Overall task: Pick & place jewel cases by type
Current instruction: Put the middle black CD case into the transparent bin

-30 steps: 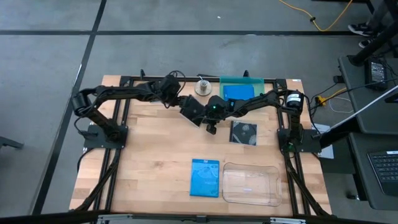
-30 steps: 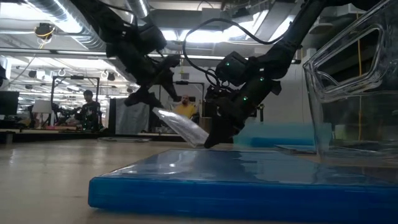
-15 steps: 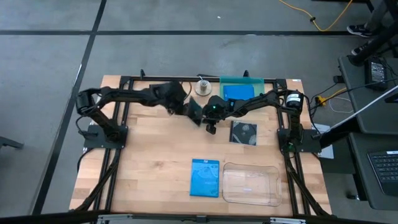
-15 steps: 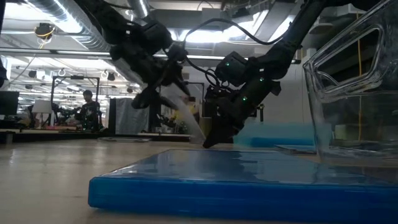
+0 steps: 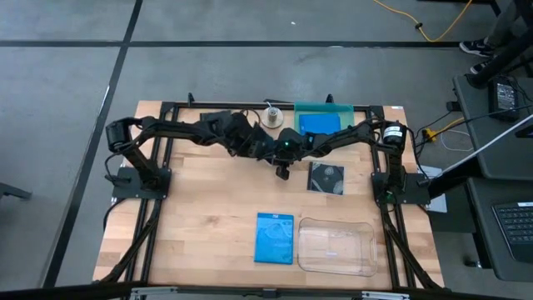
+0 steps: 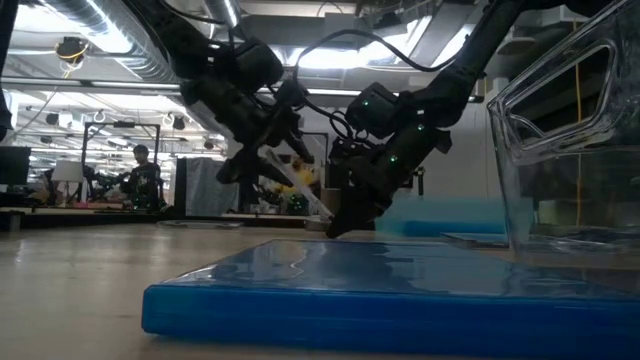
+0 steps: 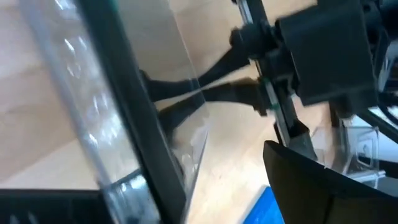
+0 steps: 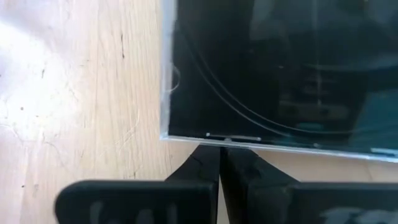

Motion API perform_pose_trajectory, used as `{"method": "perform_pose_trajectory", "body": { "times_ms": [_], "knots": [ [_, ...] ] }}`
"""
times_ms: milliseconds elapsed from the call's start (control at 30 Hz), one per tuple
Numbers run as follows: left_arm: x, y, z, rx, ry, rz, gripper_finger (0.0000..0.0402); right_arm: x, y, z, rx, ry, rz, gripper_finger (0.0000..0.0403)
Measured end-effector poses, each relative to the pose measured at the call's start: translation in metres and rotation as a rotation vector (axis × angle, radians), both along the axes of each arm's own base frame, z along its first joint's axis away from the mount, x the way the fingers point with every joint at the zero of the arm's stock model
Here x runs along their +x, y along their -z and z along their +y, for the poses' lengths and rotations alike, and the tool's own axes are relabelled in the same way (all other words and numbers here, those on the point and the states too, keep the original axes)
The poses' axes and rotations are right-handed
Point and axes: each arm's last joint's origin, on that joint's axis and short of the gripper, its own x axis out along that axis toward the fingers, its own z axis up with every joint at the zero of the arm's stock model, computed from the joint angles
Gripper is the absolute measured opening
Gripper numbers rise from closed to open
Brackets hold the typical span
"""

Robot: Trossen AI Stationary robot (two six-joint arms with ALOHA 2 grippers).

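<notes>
A dark jewel case (image 5: pixel 265 150) stands tilted at the table's far middle, with its lower edge on the wood. My left gripper (image 5: pixel 252 145) is open around the case's raised end (image 6: pixel 270 165). My right gripper (image 5: pixel 282 172) is shut, and its tips meet the case's lower edge. A second dark case (image 5: pixel 326 177) lies flat to the right. One blue case (image 5: pixel 276 237) lies flat near the front edge. Another blue case (image 5: pixel 319 123) lies in the teal tray (image 5: pixel 341 111). My left gripper has the case's raised end between its open fingers. The case's dark edge (image 7: pixel 124 93) lies along one finger (image 7: pixel 43 208), while bare wood shows between it and the other finger (image 7: pixel 323 186). The fingers slant down from the table's left. My right gripper sets its shut fingertips (image 8: pixel 221 158) against the case's lower edge (image 8: pixel 224 139), slanting down from the table's right. That edge stays on the table.
A clear plastic tray (image 5: pixel 336 247) stands at the front right beside the blue case. A small spool (image 5: pixel 271 117) sits at the far edge, left of the teal tray. People show in the room beyond the table in the low view.
My left gripper has gone toward the table's right, closer to my right gripper, and a little down, tipping further. The dark case has swung up steeper. Its raised end moved with the left gripper while its lower edge stayed at my right gripper's tips.
</notes>
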Motion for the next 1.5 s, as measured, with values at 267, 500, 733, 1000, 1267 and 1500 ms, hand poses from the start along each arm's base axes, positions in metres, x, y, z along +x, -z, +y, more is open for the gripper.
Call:
{"method": "perform_pose_trajectory", "body": {
  "times_ms": [267,500,733,1000,1267,1500],
  "knots": [
    [-0.005,0.005,0.001,0.061,-0.028,0.079,0.0149,0.002,0.000,0.006,-0.001,-0.015,0.000,0.0008],
    [-0.003,0.014,0.008,0.116,-0.096,0.118,0.0089,0.002,0.000,0.006,0.002,-0.018,-0.001,0.0008],
    [0.004,0.026,0.015,0.107,-0.124,0.100,0.0061,0.002,0.000,0.007,0.009,-0.021,-0.002,0.0008],
    [0.006,0.025,0.016,0.124,-0.112,0.070,0.0035,0.002,0.000,0.007,0.013,-0.025,-0.003,0.0008],
    [0.000,0.017,0.012,0.114,-0.103,0.088,0.0035,0.002,0.000,0.008,0.039,-0.047,-0.011,0.0008],
    [-0.019,-0.011,0.002,0.179,-0.101,0.144,0.0034,-0.002,-0.014,0.011,0.034,-0.067,-0.003,0.0008]
  ]
}}
